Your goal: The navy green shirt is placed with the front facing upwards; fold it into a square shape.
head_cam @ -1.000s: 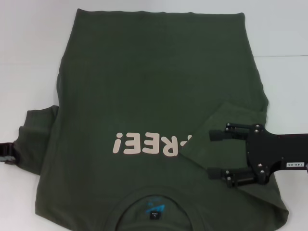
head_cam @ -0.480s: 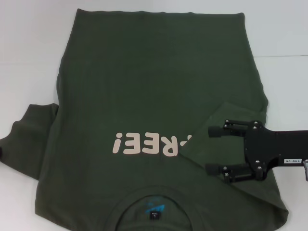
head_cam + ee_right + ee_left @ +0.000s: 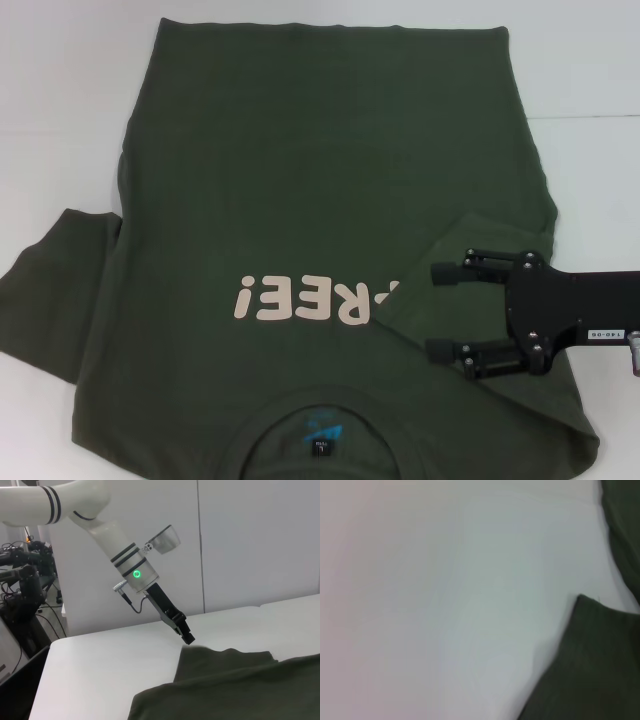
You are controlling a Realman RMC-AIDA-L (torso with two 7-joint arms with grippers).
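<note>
Lying flat: navy green shirt (image 3: 320,200), right sleeve folded inward.

A white table (image 3: 100,665) stands before pale wall panels (image 3: 250,545), with dark equipment (image 3: 22,590) beside.

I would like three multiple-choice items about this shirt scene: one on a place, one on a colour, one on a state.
1. Where does the right tool sit?
A. Over the folded-in right sleeve
B. On the bare table
C. At the hem

2. What colour is the chest lettering?
A. Blue
B. Pale cream
C. Black

3. How does the left sleeve of the navy green shirt lie?
A. Folded in
B. Spread outward
C. Rolled up

Answers: A, its spread fingers lie over that flap; B, the letters are cream; B, it extends sideways onto the table.
</note>
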